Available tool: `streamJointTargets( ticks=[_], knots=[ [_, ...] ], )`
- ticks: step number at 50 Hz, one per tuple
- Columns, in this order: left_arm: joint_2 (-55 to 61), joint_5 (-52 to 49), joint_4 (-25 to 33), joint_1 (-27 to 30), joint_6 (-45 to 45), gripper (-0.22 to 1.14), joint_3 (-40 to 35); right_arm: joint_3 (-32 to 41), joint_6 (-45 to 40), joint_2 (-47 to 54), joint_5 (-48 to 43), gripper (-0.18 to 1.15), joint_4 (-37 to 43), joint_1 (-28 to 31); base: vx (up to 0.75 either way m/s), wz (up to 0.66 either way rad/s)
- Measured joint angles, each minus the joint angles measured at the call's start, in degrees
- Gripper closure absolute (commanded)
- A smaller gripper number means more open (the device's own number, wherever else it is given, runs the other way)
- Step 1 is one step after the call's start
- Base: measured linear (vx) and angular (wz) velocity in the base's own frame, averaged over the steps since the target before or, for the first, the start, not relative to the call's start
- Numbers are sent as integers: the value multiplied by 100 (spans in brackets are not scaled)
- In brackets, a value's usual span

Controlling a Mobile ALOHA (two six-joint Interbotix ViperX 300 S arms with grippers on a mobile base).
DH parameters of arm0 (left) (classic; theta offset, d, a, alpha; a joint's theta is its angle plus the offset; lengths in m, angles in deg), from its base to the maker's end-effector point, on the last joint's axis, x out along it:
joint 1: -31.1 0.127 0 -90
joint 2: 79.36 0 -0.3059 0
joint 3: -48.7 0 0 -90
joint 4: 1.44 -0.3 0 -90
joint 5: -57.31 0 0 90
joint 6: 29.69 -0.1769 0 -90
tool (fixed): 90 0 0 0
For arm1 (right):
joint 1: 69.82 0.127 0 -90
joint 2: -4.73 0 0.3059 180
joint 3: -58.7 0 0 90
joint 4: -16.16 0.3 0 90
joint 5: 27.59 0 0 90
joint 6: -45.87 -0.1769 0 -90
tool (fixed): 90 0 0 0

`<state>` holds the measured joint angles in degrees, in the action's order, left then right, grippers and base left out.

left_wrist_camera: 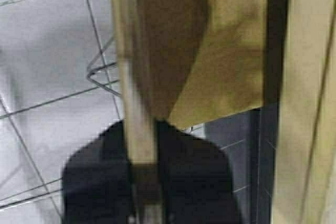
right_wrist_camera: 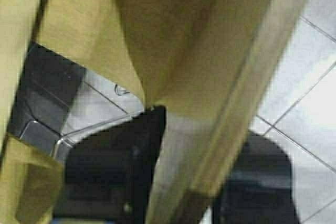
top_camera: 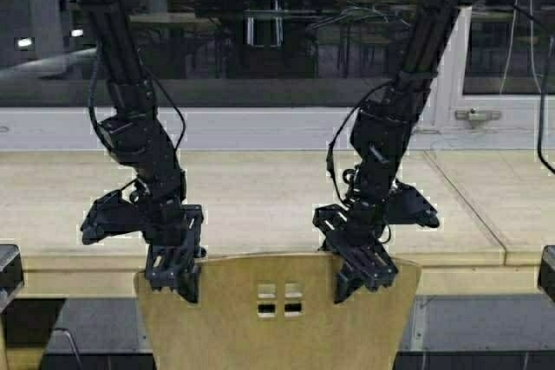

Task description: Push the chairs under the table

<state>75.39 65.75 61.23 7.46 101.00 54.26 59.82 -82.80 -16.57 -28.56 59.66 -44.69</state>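
Taking the table (top_camera: 260,205) as reference: it runs the full width of the high view, its thick rounded front edge facing you, with a window sill and dark glass on its far side.

The chair (top_camera: 277,318) stands against the near side of that front edge, at about the middle of the table's visible length. Its backrest top sits roughly level with the edge, the four square cutouts facing you. In the wrist views the seat appears to reach in beneath the table top, so I judge the chair partly tucked, though how far cannot be confirmed. Only this one chair can be identified.

Your left gripper (top_camera: 173,276) is clamped over the backrest's top rim, near its left corner. The left wrist view shows the rim's thin edge running between the jaws.

Your right gripper (top_camera: 364,273) is likewise clamped astride the rim, near the right corner, confirmed by the right wrist view.

Risks from here:
- If you drive forward off-square to the table edge, one corner leads and the chair skews; a thin chrome leg (left_wrist_camera: 102,74) may catch on the tiled floor (left_wrist_camera: 47,40).
- If you push from the rim while a leg sticks, the chair may tip toward the table instead of sliding.
- If you keep advancing, both grippers, just beside the front edge, may be pinched between backrest and table.
- If the two grips pull unevenly, the rim may slip from one.
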Motion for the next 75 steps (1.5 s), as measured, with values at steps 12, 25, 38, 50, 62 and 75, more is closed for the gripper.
streamJointTargets(
  ticks=[12, 25, 38, 50, 62, 75],
  knots=[
    [-70, -44, 0, -26, 0, 63, 211, -158, 0, -53, 105, 62, 9, 53, 12, 0],
    [-79, -44, 0, -18, -62, 54, 193, -114, 0, -62, 167, 62, 9, 35, 6, 0],
    [-88, -123, -176, -44, -738, 9, 176, -62, 44, -53, 237, 17, -53, 0, 2, 0],
    [-237, -360, -202, 0, -888, 0, 114, 149, 439, -114, 519, -3, -264, -9, 0, 0],
    [-519, -571, -132, 18, -888, 0, 308, -176, 360, -483, 738, -3, -264, -123, 0, 0],
    [-1573, -712, -18, -9, -861, 0, 1063, -1090, 378, -1494, 914, -3, -272, -246, 0, 0]
  ],
)
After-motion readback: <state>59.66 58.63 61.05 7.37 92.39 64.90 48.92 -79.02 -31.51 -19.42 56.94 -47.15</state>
